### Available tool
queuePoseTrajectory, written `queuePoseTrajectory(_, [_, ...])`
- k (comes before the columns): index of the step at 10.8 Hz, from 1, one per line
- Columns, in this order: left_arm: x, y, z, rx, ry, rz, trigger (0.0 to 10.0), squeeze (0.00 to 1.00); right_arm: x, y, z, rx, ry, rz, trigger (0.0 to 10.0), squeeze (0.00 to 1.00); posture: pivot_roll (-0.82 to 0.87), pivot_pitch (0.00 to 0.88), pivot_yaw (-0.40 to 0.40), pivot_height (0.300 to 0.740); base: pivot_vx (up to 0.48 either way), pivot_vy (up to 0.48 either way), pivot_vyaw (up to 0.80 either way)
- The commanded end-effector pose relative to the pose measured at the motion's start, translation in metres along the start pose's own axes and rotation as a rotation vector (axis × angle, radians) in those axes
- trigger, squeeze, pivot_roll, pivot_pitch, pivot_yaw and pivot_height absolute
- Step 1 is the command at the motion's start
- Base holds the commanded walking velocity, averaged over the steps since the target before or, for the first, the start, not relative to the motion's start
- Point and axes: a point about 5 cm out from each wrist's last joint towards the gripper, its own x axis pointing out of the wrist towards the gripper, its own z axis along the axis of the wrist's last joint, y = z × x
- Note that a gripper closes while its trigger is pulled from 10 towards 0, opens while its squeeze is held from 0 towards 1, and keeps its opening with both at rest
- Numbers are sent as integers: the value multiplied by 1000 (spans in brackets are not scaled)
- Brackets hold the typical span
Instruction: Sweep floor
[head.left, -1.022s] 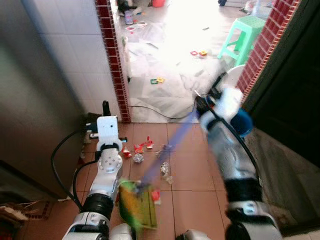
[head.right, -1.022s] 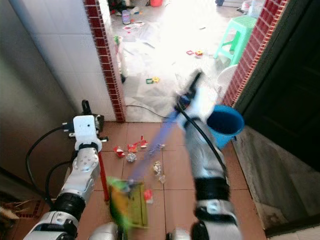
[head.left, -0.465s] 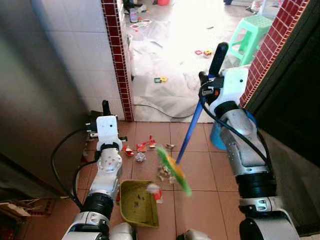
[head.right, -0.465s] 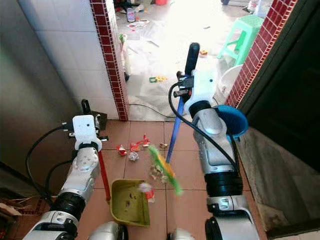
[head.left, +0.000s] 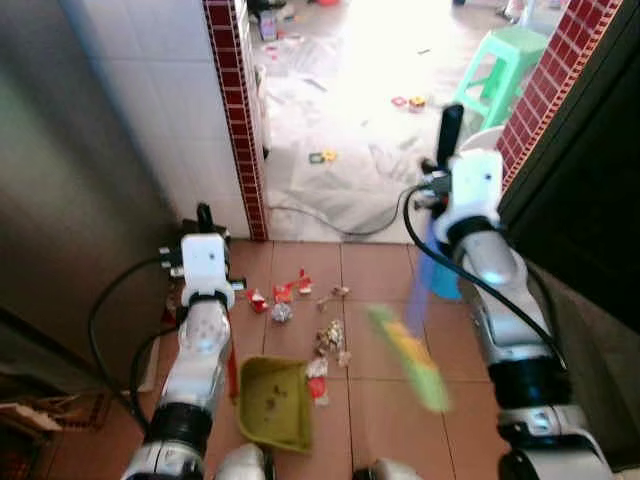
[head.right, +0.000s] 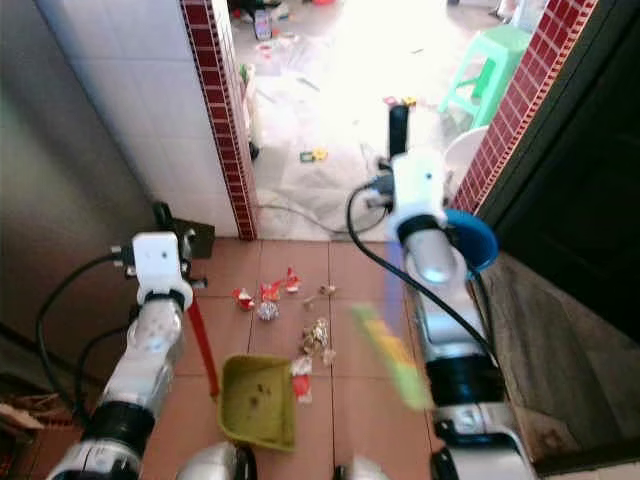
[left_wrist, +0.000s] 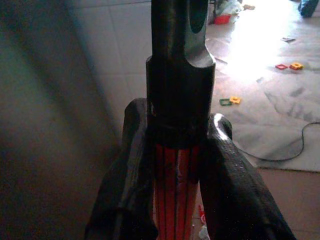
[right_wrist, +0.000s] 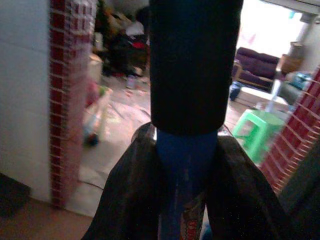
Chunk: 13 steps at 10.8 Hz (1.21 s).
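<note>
Litter (head.left: 330, 335) beside dustpan (head.left: 272, 402) | left gripper (left_wrist: 177, 165) clamps dustpan handle | right gripper (right_wrist: 186, 165) clamps broom (head.left: 408, 358)

A green stool (head.left: 506, 62) stood well beyond the right hand (head.left: 447, 130), a blue bucket (head.right: 470, 237) just beside it, and a black cable (head.left: 330, 226) trailed across the doorway.

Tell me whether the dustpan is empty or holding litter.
Holding a little: small scraps dot the inside of the green dustpan; most litter lies on the tiles.

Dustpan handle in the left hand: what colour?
Red shaft with a black end cap, clearest in the left wrist view.
</note>
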Motion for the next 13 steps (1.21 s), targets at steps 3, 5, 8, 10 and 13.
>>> queuePoseTrajectory(3, [2, 4, 0, 89, 53, -13, 10000, 0, -3, 14, -9, 89, 51, -9, 10000, 0, -53, 54, 5, 740, 0, 0, 0])
queuePoseTrajectory(5, [2, -4, -8, 157, 137, -42, 10000, 0, -4, 19, -18, 147, 107, -18, 10000, 0, -54, 56, 6, 740, 0, 0, 0])
queuePoseTrajectory(8, [2, -25, -15, 78, 215, -83, 10000, 0, -3, 38, -27, 454, 207, 24, 10000, 0, -59, 61, 13, 740, 0, 0, 0])
queuePoseTrajectory(10, [4, -32, -12, -16, 219, -101, 10000, 0, -1, 50, -12, 625, 169, 86, 10000, 0, -60, 63, 14, 740, 0, 0, 0])
queuePoseTrajectory(13, [5, -31, -13, -110, 240, -81, 10000, 0, 4, 51, 10, 703, 96, 155, 10000, 0, -62, 60, 13, 740, 0, 0, 0])
